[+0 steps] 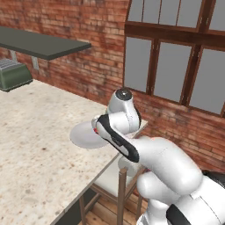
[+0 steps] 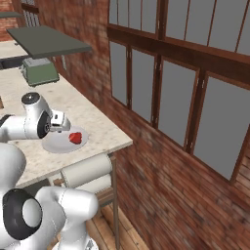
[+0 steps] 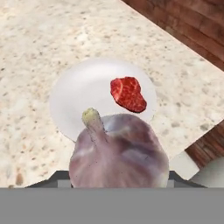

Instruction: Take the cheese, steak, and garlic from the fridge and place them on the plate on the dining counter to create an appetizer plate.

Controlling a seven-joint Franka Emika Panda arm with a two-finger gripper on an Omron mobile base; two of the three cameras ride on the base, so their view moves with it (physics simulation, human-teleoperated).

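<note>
Garlic in my claw above the plate, steak lying on it.

In my hand view the pale pinkish-white garlic bulb (image 3: 119,151) with its pointed tip sits between my gripper (image 3: 119,177) fingers, jaws about half open and clamped on it. It hangs over the round pale grey-white plate (image 3: 78,94), which rests near the corner of the beige speckled stone dining counter (image 3: 39,39). The flat dark-red steak slab (image 3: 128,93) lies on the plate.
</note>
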